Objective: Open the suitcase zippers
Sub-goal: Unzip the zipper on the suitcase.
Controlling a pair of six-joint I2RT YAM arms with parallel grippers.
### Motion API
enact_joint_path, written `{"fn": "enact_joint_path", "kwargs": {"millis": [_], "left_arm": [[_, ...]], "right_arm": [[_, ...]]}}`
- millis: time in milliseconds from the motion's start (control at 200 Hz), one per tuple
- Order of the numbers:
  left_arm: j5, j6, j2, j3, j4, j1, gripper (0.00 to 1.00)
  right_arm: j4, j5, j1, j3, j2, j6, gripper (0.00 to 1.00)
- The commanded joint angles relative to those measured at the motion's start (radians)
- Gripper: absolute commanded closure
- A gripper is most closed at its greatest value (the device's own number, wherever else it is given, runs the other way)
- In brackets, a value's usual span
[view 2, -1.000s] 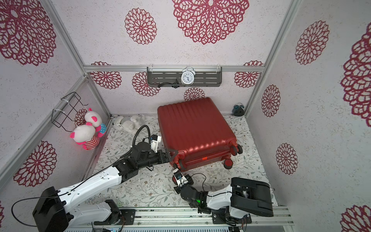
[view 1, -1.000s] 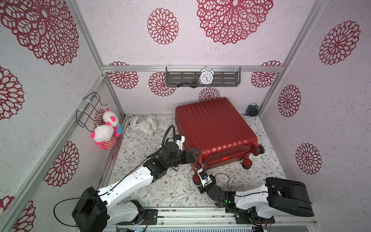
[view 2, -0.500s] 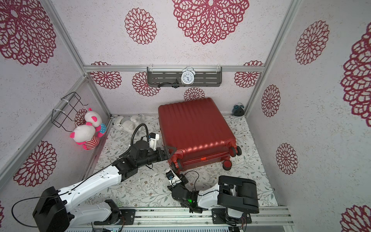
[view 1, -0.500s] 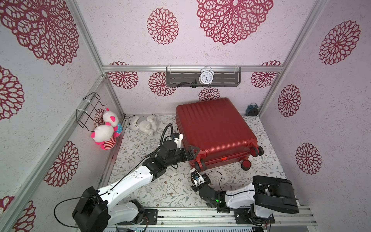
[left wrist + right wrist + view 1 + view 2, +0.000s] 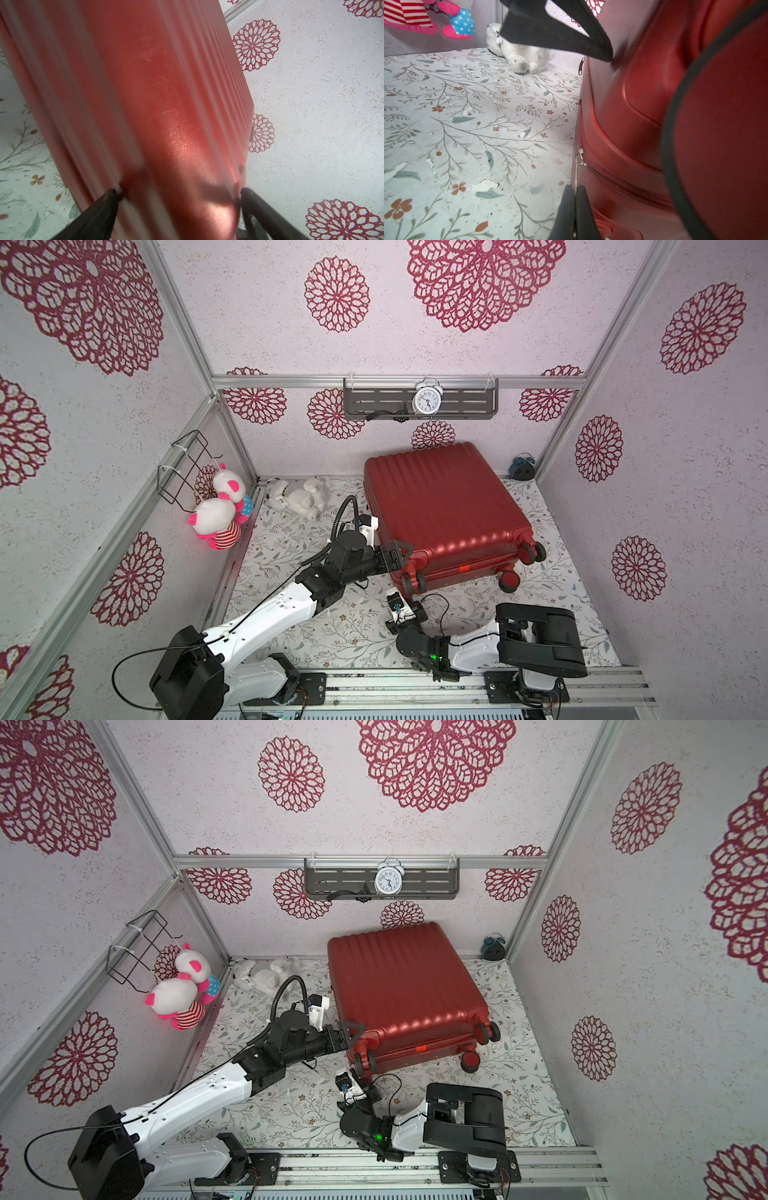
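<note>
Zipper pull point(image 5: 578, 161), just ahead of tips, is seemingly pinched in shut right tool point(image 5: 574, 193); suitcase point(image 5: 440, 506) corner is straddled by wide-open left tool point(image 5: 401, 558).

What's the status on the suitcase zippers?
Left gripper open, straddling suitcase corner. Right gripper shut by zipper slider; grip on pull unclear. Suitcase shut. Nothing blocking.

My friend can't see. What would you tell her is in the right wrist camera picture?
A shiny red suitcase fills nearly half the picture, its zipper running along the seam to a silver slider. The right gripper is shut close beside that slider. Farther off, a white plush toy lies on the flowery floor and pink ones hang nearby.
</note>
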Motion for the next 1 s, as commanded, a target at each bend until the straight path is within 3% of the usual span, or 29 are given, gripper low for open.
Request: {"fn": "enact_joint_path", "kwargs": {"millis": [0, 275, 365, 585, 775, 946, 996], "left_arm": [[0.082, 0.006, 0.023, 0.022, 0.044, -0.028, 0.06], [0.080, 0.021, 0.012, 0.042, 0.011, -0.036, 0.07], [0.079, 0.021, 0.012, 0.040, 0.011, -0.040, 0.07], [0.083, 0.029, 0.009, 0.048, -0.004, -0.041, 0.08], [0.064, 0.046, -0.009, 0.056, -0.042, -0.041, 0.08], [-0.045, 0.087, -0.077, 0.056, -0.151, -0.026, 0.03], [-0.084, 0.099, -0.104, 0.060, -0.200, -0.015, 0.01]], "right_arm": [[-0.034, -0.312, 0.021, 0.063, 0.033, 0.031, 1.00], [0.039, -0.526, -0.068, 0.033, 0.023, 0.055, 1.00], [0.029, -0.531, -0.096, 0.045, 0.026, 0.071, 1.00], [0.046, -0.383, -0.106, 0.076, 0.057, 0.128, 1.00], [0.032, -0.481, -0.122, 0.147, 0.109, 0.149, 1.00], [-0.045, -0.589, -0.147, 0.163, 0.111, 0.197, 1.00], [-0.078, -0.627, -0.146, 0.154, 0.096, 0.219, 0.85]]}}
